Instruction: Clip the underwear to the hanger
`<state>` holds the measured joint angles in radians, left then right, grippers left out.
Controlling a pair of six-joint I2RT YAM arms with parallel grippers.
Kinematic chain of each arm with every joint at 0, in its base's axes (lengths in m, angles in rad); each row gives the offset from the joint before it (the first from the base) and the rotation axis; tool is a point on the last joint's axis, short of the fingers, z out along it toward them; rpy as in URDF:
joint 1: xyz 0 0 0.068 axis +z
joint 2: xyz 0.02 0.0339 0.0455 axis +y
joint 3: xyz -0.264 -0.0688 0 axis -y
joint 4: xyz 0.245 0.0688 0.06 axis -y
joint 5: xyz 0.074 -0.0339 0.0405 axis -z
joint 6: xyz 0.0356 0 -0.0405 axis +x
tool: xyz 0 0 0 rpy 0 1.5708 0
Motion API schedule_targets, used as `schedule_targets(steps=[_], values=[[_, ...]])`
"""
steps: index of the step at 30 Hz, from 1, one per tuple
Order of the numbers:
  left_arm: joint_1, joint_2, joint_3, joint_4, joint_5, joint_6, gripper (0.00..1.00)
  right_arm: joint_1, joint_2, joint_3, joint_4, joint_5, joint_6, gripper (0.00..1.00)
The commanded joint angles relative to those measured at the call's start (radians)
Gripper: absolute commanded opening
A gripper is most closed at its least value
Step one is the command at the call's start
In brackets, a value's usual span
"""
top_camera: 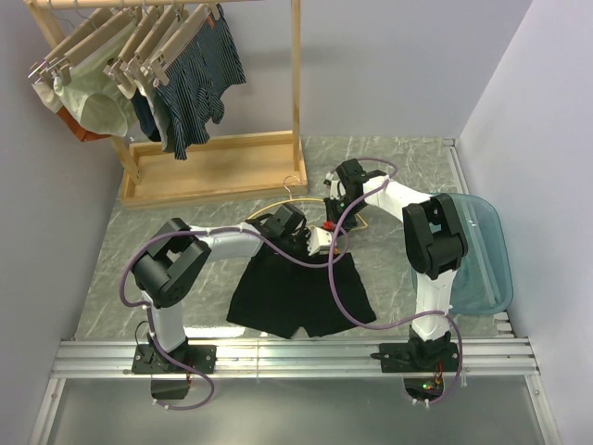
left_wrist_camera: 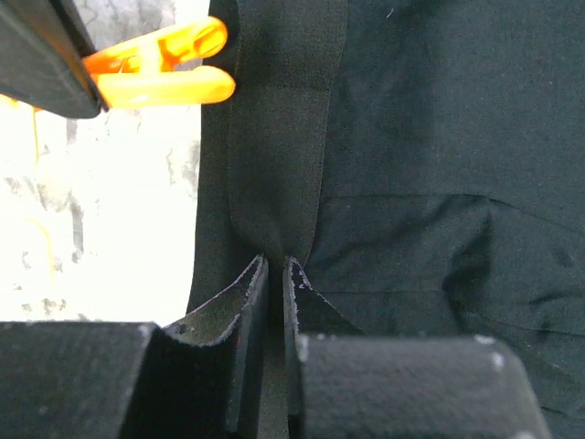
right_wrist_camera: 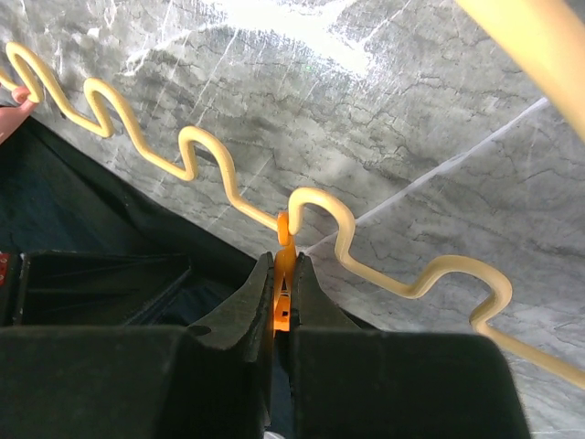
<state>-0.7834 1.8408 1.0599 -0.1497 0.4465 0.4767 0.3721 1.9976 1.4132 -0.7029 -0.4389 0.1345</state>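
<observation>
Black underwear (left_wrist_camera: 411, 183) is pinched by the left gripper (left_wrist_camera: 276, 265), lower centre; the right gripper (right_wrist_camera: 282, 265) clamps an orange clip (right_wrist_camera: 283, 233) on the hanger (right_wrist_camera: 317, 193).

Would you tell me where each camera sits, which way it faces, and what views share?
Top external: above and behind the bases, facing down on the grey marbled table; left arm and right arm show, over the plain black boxer briefs.
Left wrist: on the left arm, looking along the left claw, shut on the briefs' waistband.
Right wrist: looking along the right claw, shut on a small orange clip of the thin yellow wavy hanger.
Shared: both wrist views show the briefs and an orange clip.
</observation>
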Motion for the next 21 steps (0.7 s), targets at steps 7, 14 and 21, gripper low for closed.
schedule_targets(steps=[7,14,21], values=[[0.021,-0.009,0.029,-0.079,-0.026,-0.012,0.15,-0.006,-0.054,0.001,-0.009,-0.076,-0.007,0.0],[0.023,-0.002,0.041,-0.082,-0.031,-0.015,0.15,0.007,-0.062,0.0,-0.02,-0.096,-0.015,0.0],[0.027,0.006,0.048,-0.085,-0.031,-0.021,0.15,0.008,-0.072,-0.017,-0.024,-0.084,-0.024,0.0]])
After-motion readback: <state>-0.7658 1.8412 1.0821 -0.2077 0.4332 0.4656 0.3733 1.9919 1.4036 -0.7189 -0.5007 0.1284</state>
